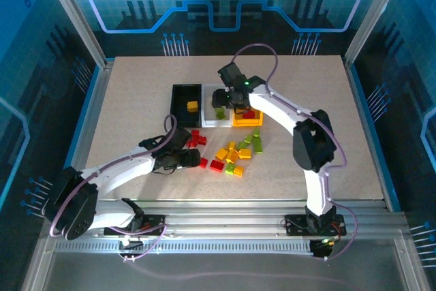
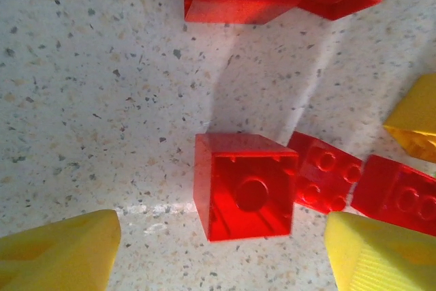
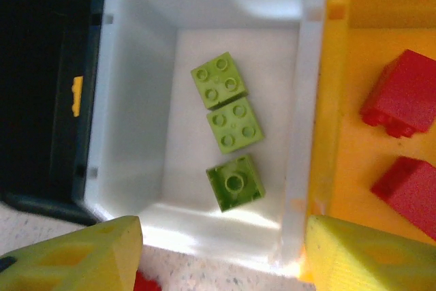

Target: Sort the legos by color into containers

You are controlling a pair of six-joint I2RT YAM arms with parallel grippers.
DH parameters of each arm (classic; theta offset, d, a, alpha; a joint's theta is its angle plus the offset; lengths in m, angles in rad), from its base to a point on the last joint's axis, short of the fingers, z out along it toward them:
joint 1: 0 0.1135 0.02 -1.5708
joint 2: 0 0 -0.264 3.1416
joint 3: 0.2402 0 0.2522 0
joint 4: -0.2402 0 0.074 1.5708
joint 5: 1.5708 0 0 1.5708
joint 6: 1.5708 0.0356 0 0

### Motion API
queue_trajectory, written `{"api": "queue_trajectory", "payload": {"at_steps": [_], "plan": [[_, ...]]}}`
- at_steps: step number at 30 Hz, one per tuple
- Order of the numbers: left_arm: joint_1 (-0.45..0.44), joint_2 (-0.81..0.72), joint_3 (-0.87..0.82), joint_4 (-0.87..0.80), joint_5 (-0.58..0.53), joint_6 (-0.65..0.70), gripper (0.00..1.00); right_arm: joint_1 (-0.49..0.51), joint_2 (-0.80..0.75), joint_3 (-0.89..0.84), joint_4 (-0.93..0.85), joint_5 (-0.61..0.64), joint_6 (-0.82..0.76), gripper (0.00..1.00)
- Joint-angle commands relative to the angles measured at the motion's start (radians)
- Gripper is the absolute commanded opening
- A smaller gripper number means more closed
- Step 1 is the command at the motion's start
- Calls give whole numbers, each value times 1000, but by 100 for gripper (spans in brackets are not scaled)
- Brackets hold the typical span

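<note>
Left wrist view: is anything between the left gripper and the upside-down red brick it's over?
Nothing visible does. The red brick lies hollow side up on the table, in line with the gap of the open left gripper. A second red brick sits against its side at the view's right, so that finger may nudge it.

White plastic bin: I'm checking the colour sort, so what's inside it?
Three lime green plastic bricks lie on the floor of the white bin. In the top view the right arm covers part of its inside.

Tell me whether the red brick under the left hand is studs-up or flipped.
Flipped: the red brick shows its hollow underside with a round tube in the middle.
</note>
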Motion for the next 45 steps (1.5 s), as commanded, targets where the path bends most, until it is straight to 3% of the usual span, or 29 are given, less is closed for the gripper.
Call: {"api": "queue_trajectory", "payload": {"at_steps": [1,6,13,18,21,26,34,39,41,45], "plan": [[-3,44,7,64,4,22,77,10,-122,-101,53,-17,7,66],[-2,124,33,104,-40,61,66,9,-265,-266,87,-18,18,66],[-9,146,67,97,-47,79,31,3,-442,-465,109,5,52,65],[-52,104,166,50,-54,91,25,-22,-572,-618,120,31,90,65],[-79,160,307,50,-33,102,25,-46,-642,-713,119,46,118,65],[-122,383,625,68,7,134,25,-87,-715,-828,101,45,149,65],[-131,797,1151,-13,-44,208,24,-109,-842,-956,72,46,177,66],[-129,989,1389,-100,-84,217,27,-119,-892,-990,61,37,181,66],[-124,1040,1453,-132,-87,211,33,-119,-905,-994,59,30,183,66],[-124,1061,1500,-144,-67,187,61,-121,-918,-1000,57,25,180,67]]}}
